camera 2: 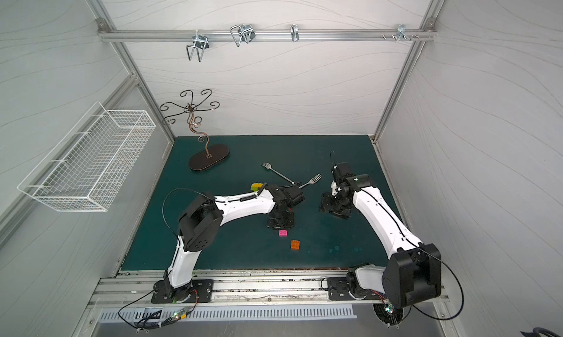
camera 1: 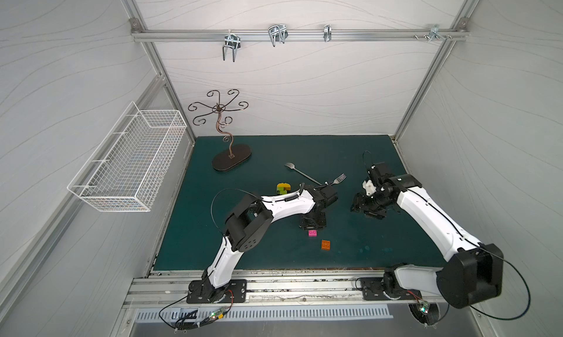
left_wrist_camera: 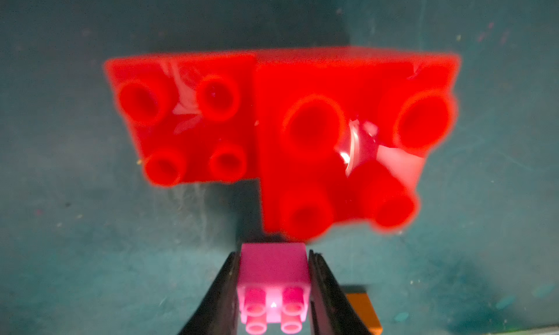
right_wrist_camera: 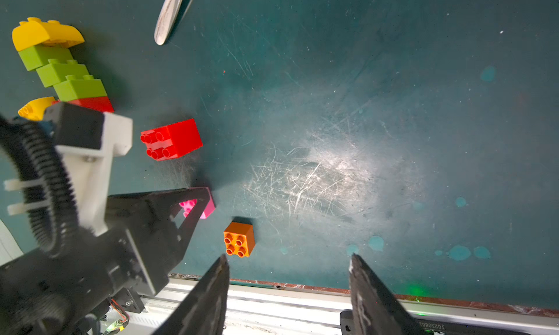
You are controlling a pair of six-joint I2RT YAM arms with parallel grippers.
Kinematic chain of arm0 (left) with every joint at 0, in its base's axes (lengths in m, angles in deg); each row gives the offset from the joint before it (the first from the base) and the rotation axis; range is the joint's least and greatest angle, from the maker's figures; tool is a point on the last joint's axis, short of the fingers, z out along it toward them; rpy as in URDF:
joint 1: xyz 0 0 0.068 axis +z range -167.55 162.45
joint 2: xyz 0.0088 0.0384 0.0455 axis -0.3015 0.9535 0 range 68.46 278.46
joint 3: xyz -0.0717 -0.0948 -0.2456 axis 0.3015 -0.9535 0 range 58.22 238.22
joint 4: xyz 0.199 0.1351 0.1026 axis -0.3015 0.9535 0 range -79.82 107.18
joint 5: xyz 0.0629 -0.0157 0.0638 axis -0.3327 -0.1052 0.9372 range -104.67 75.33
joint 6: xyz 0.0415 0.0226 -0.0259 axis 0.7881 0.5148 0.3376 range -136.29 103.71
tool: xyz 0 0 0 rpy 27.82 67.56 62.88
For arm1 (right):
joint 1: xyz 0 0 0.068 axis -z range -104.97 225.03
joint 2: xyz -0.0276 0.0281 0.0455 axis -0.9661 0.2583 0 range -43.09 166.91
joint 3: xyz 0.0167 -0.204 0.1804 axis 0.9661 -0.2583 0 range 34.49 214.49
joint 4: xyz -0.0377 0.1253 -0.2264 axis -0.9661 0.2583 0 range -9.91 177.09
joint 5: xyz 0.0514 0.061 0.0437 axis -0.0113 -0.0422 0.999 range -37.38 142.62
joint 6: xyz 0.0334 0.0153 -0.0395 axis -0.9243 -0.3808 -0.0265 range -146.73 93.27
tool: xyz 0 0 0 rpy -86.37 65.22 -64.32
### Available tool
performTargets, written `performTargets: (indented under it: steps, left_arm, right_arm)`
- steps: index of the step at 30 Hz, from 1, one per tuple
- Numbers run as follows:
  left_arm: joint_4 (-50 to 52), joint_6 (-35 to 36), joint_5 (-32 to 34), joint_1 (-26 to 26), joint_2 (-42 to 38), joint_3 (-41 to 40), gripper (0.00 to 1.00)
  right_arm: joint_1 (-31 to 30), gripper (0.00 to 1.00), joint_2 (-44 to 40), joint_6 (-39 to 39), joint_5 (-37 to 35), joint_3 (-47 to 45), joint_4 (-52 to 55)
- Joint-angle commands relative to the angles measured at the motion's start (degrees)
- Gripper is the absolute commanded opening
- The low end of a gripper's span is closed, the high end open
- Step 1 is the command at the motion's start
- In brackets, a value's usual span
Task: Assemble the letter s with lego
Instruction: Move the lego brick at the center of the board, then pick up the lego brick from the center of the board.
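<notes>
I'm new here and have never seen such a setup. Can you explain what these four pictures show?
Two white-and-black robot arms stand at a dark green mat. Two pictures look down from overhead; the others come from a camera on each wrist. The left gripper is opening around a pink studded plastic brick; the right gripper is open and empty. On the mat lie red studded bricks, an orange studded brick, a stack of yellow, lime green and red bricks, and two metal forks.
</notes>
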Motion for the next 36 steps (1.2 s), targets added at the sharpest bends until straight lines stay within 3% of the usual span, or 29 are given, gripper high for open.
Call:
performTargets:
  steps: [1, 5, 8, 12, 16, 20, 23, 29, 36]
  left_arm:
    - [2.9, -0.1, 0.2, 0.2, 2.6, 3.7, 0.44]
    - [2.8, 0.0, 0.3, 0.4, 1.7, 3.9, 0.67]
    - [2.0, 0.4, 0.2, 0.4, -1.4, 3.4, 0.76]
    - [1.7, 0.8, 1.4, 0.6, -11.3, 0.8, 0.75]
    - [2.8, 2.8, 4.8, 3.1, -24.9, -5.4, 0.73]
    - [0.6, 7.2, 7.5, 10.5, -37.7, -17.6, 0.70]
    - [-1.9, 10.4, 4.7, 18.1, -45.0, -26.6, 0.70]
    - [-1.1, 14.5, 3.3, 26.8, -50.7, -32.8, 0.71]
    - [-1.5, 15.5, 1.3, 28.6, -51.4, -33.5, 0.71]
  right_arm:
    - [0.3, 0.64, -1.0, 0.5, 0.5, 0.6, 1.7]
    - [0.2, 0.64, -1.3, 0.6, 0.6, 0.7, 1.8]
    - [0.1, 0.64, -1.5, 0.4, 1.1, 1.0, 2.3]
    - [-1.7, 0.63, -3.4, -2.9, 0.9, 0.3, 2.8]
    - [-10.9, 0.61, -3.7, -9.6, -1.8, -1.9, 1.0]
    - [-20.5, 0.60, 1.0, -16.9, -3.6, -4.2, -2.8]
    - [-25.8, 0.59, 3.9, -22.0, -4.5, -5.1, -5.9]
    - [-33.5, 0.59, 11.1, -29.9, -5.3, -5.9, -9.1]
    - [-35.3, 0.58, 16.1, -33.3, -5.2, -6.6, -11.0]
